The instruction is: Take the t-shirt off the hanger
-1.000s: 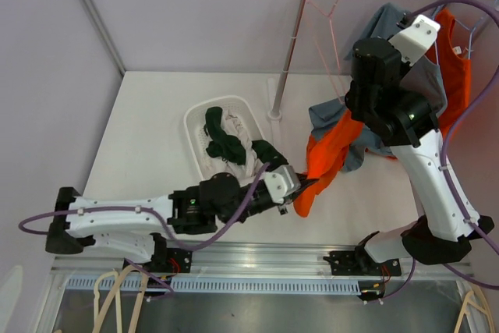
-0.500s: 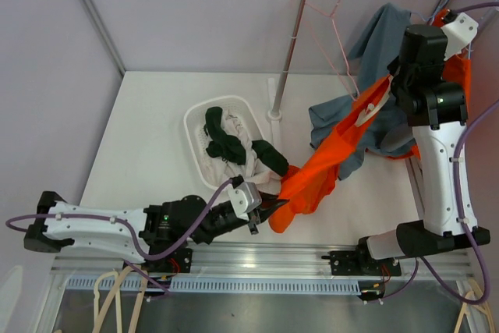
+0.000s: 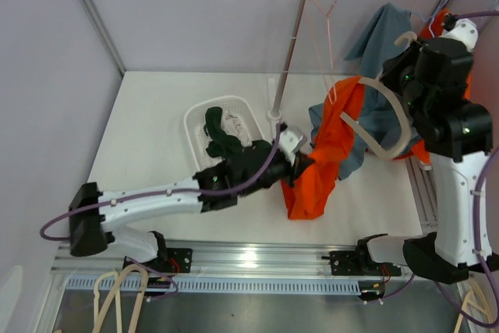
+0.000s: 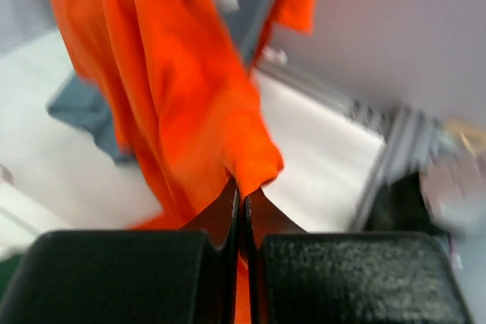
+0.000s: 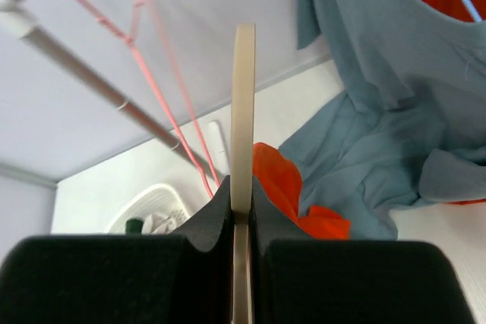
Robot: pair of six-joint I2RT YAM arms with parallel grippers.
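Well above the white table [image 3: 156, 115], the left gripper [image 3: 300, 165], clamped on a fold of the orange t-shirt [image 3: 316, 185], has swung back to the pole's [image 3: 284, 60] foot. Right of the pole, the right gripper [image 5: 241, 202] pinches the hanger [image 5: 243, 111], now mostly bared, so the shirt looks nearly off.

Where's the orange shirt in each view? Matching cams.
Top: orange shirt centre-right, draped down to the table.
Left wrist: upper left to centre, tip pinched by the fingers.
Right wrist: low centre, behind the hanger.
Shared landmark: grey shirt beside it.
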